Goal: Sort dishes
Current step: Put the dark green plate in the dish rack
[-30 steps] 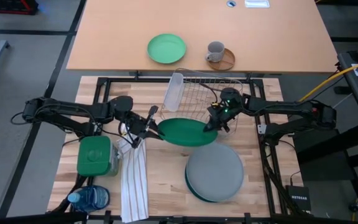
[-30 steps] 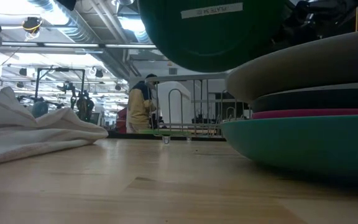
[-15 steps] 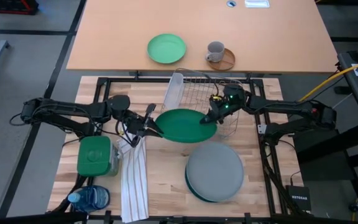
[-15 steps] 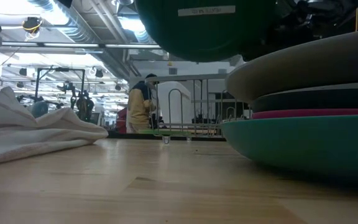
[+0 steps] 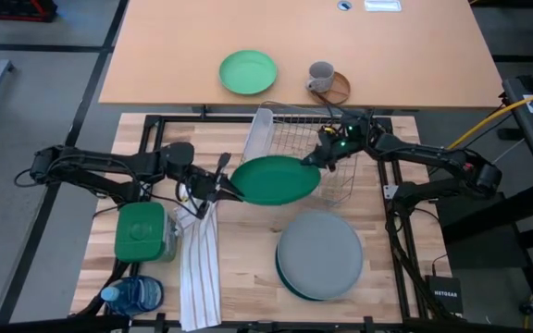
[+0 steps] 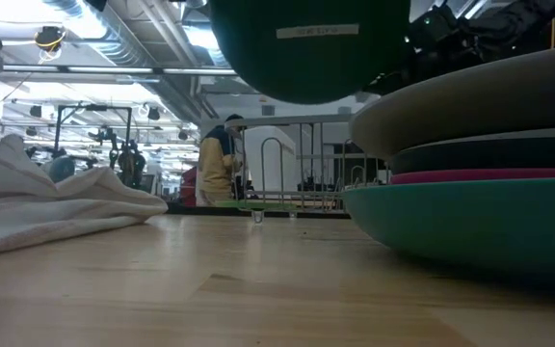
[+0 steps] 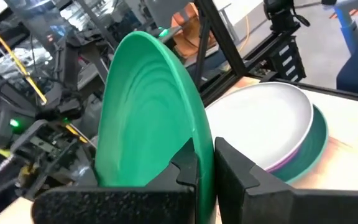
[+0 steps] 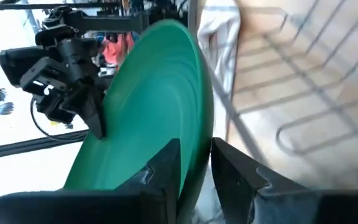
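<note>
A dark green plate (image 5: 276, 180) hangs tilted over the middle of the table, its underside (image 6: 311, 48) showing in the low view. My left gripper (image 5: 230, 190) is shut on its left rim. My right gripper (image 5: 315, 161) is part open around its right rim, next to the wire dish rack (image 5: 308, 143). A stack of plates with a light grey one on top (image 5: 319, 254) rests on the table at the near right; below it lie charcoal, pink and teal plates (image 6: 470, 207). My left gripper pinches the plate's left rim (image 7: 199, 127) between its two fingers, one on each face. The fingers come about level from the table's left. The plate is lifted clear of the table and tilted. My right gripper has the plate's right rim (image 8: 197, 134) between its two fingers, one on each side. It comes about level from the table's far right, beside the rack. That side of the plate is clear of the table too.
A white towel (image 5: 198, 264), a green box (image 5: 140, 231) and a blue bottle (image 5: 132, 296) lie at the near left. On the far desk stand a small mint plate (image 5: 247, 71) and a grey mug (image 5: 320, 77). Bare wood lies near the front.
My right gripper has moved toward the table's far edge, alongside the rack, taking the plate's right rim with it. The plate has swung about my left gripper's hold, which has stayed in place, and it stays clear of the table.
</note>
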